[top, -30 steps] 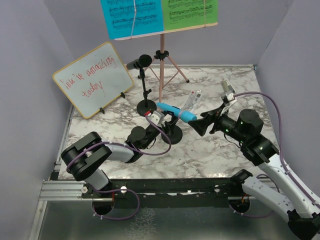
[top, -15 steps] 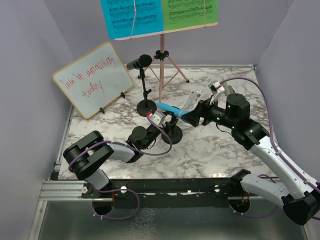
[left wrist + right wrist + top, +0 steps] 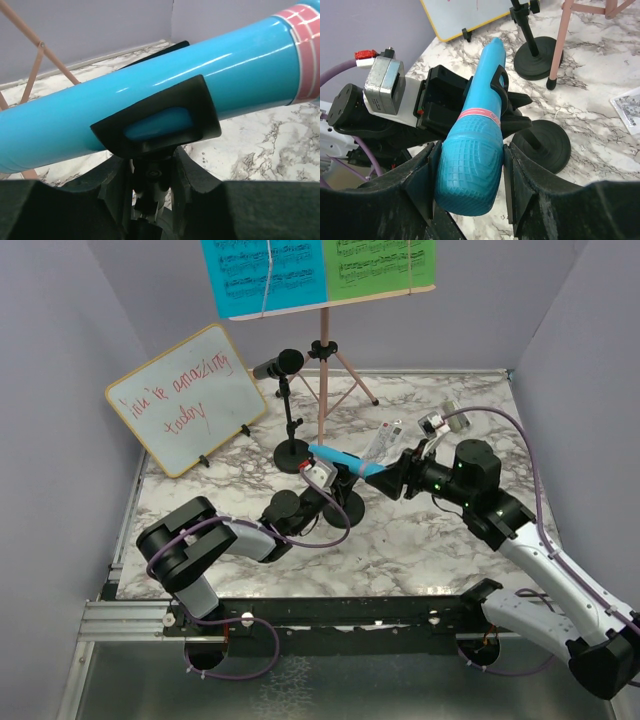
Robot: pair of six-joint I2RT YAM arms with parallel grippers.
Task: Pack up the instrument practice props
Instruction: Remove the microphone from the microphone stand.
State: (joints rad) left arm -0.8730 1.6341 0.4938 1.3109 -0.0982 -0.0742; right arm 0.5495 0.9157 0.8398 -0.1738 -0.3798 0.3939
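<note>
While right gripper (image 3: 470,170) pinches the glossy blue plastic microphone (image 3: 485,90), left gripper (image 3: 150,177) clasps its black clip holder (image 3: 160,117); ribbed head likely grippier than slick barrel.

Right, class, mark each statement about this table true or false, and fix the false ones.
1. The blue microphone sits in the clip of a black holder. True.
2. The right tool is empty. False: it clamps the blue microphone's head.
3. The whiteboard lies flat. False: it stands propped up.
4. The music sheets rest on the pink stand. True.
5. The left tool grips the black holder's stem. True.
</note>
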